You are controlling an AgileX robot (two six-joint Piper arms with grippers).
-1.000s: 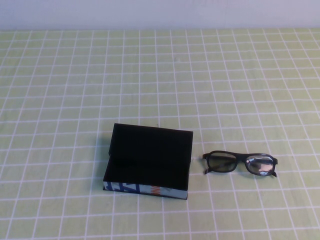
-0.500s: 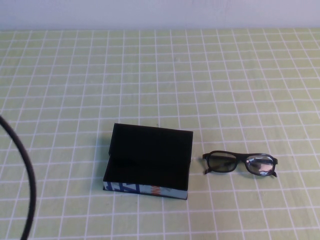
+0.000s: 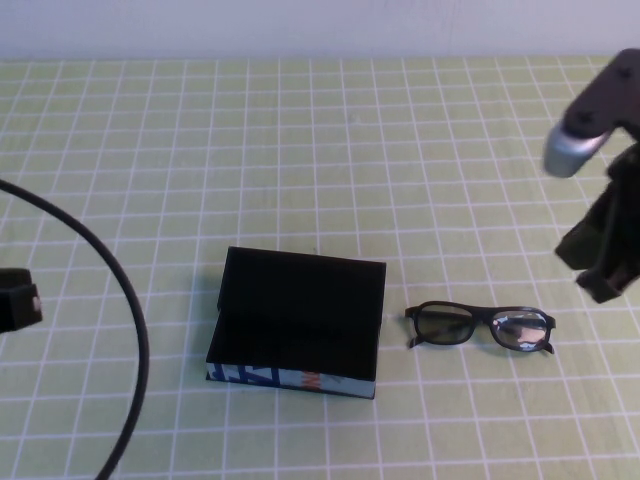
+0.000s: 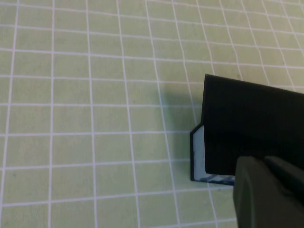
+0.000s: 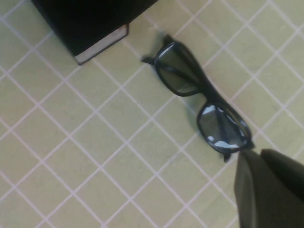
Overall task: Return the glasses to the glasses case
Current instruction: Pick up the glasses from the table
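Observation:
The glasses case (image 3: 300, 320) is a black box in the middle of the table, with its lid raised at the far side and its blue, white and orange side facing me. The black glasses (image 3: 484, 321) lie flat on the cloth just right of the case, apart from it. My right gripper (image 3: 603, 262) hovers above and to the right of the glasses. In the right wrist view its shut fingers (image 5: 266, 190) are beside one end of the glasses (image 5: 205, 92), not touching. My left gripper (image 4: 273, 190) is shut and empty, left of the case (image 4: 247, 118).
A green cloth with a white grid (image 3: 300, 150) covers the table. A black cable (image 3: 135, 330) loops in at the front left. A pale wall (image 3: 300, 25) runs along the far edge.
Both arms have come into the high view, the right at the right edge above the glasses and the left at the left edge with its cable. The case and glasses have not moved.

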